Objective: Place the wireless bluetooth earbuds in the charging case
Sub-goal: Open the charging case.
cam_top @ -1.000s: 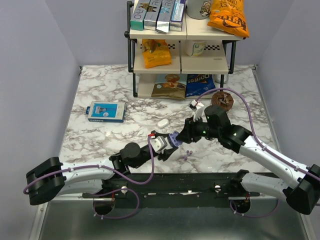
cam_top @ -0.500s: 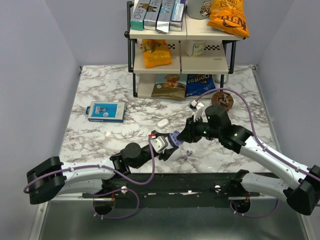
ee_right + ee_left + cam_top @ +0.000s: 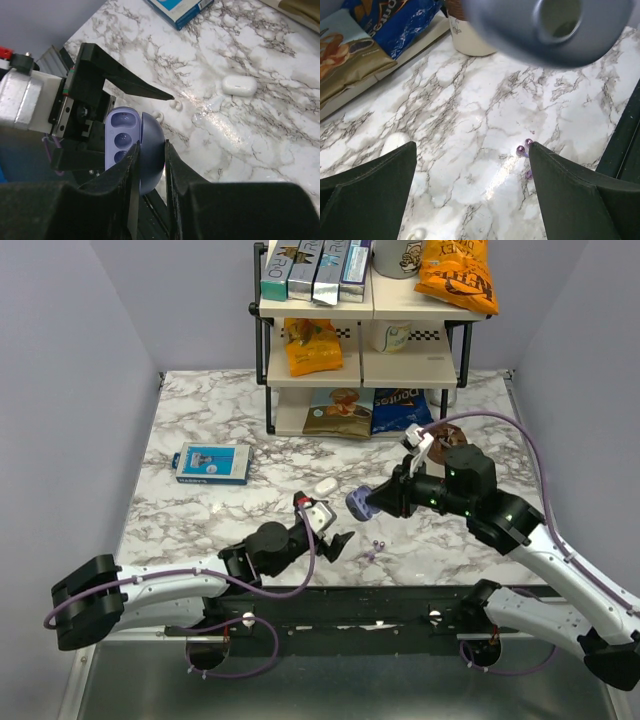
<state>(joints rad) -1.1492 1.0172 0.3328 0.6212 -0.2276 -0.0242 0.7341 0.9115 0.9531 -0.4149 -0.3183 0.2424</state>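
My right gripper (image 3: pixel 366 503) is shut on the lavender-blue charging case (image 3: pixel 356 504) and holds it above the table, lid open. The right wrist view shows its light inner face with sockets (image 3: pixel 120 136) beside my pads. The purple earbuds (image 3: pixel 376 544) lie on the marble below the case. In the left wrist view they lie (image 3: pixel 522 149) beside the right finger. My left gripper (image 3: pixel 326 526) is open and empty, just left of the earbuds, and the case hangs blurred above it (image 3: pixel 545 25).
A white oval pebble-like object (image 3: pixel 324 485) lies behind the left gripper. A blue box (image 3: pixel 212 463) lies at the left. A shelf rack (image 3: pixel 360 360) with snack bags stands at the back. Small white pieces (image 3: pixel 175 105) lie on the marble.
The left gripper has let go of the case and opened. The right gripper has carried the case up and to the right, away from the left gripper.
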